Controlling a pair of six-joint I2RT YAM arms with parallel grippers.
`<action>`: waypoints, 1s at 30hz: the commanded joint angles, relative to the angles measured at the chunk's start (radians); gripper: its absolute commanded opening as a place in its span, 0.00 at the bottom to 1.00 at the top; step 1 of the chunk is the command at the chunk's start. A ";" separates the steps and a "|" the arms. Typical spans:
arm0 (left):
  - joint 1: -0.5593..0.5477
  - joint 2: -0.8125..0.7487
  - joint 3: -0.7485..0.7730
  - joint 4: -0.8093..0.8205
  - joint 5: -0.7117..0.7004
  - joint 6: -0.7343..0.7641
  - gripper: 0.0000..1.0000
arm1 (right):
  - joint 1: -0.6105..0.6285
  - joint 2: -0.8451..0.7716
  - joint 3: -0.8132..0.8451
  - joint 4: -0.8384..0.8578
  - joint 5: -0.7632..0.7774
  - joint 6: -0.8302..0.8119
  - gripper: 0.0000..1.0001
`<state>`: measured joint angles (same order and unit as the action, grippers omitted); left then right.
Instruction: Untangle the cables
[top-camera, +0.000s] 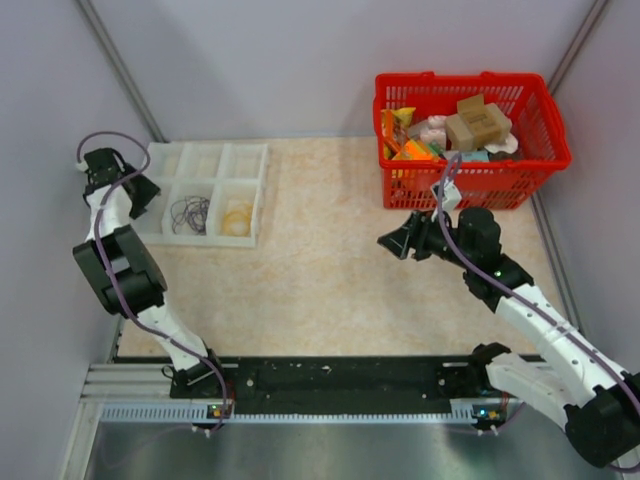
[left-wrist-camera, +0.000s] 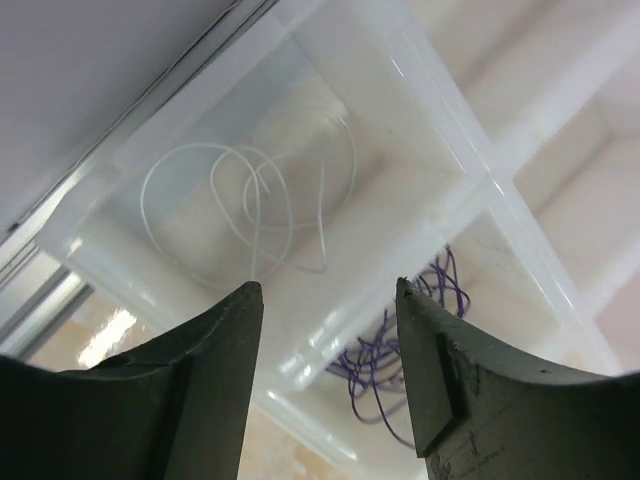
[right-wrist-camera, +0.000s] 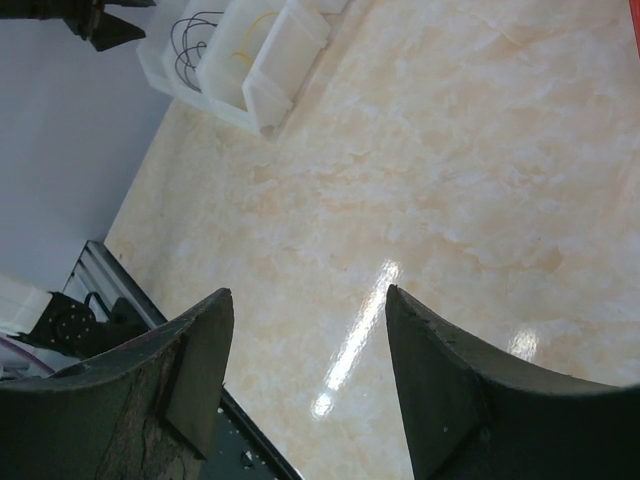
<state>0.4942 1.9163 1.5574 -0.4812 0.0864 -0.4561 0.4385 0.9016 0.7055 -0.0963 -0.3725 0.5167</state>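
Note:
The cables lie apart in a white compartment tray (top-camera: 205, 150). In the left wrist view a whitish cable (left-wrist-camera: 255, 205) is coiled loosely in one compartment and a purple cable (left-wrist-camera: 400, 345) is bunched in the one beside it. From above, the dark cable (top-camera: 190, 213) and a yellowish cable (top-camera: 238, 218) sit in neighbouring front compartments. My left gripper (left-wrist-camera: 330, 290) hangs open over the whitish cable's compartment at the tray's left end (top-camera: 148, 192), holding nothing. My right gripper (right-wrist-camera: 310, 295) is open and empty above bare table, right of centre (top-camera: 395, 243).
A red basket (top-camera: 470, 175) full of mixed items stands at the back right, close behind the right arm. Walls close in on the left, back and right. The tray (right-wrist-camera: 250, 50) shows far off in the right wrist view.

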 joint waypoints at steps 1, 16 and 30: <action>-0.002 -0.195 -0.069 0.049 0.025 -0.073 0.61 | 0.006 0.011 0.049 0.008 0.004 -0.021 0.62; -0.622 -0.620 -0.321 0.144 0.260 0.039 0.62 | 0.005 -0.069 0.097 -0.315 0.277 -0.112 0.65; -0.948 -0.893 -0.303 0.201 0.403 0.105 0.65 | 0.005 -0.220 0.256 -0.424 0.521 -0.161 0.94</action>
<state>-0.4473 1.1252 1.2194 -0.3428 0.4469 -0.3939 0.4385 0.7418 0.8753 -0.5194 0.0761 0.3859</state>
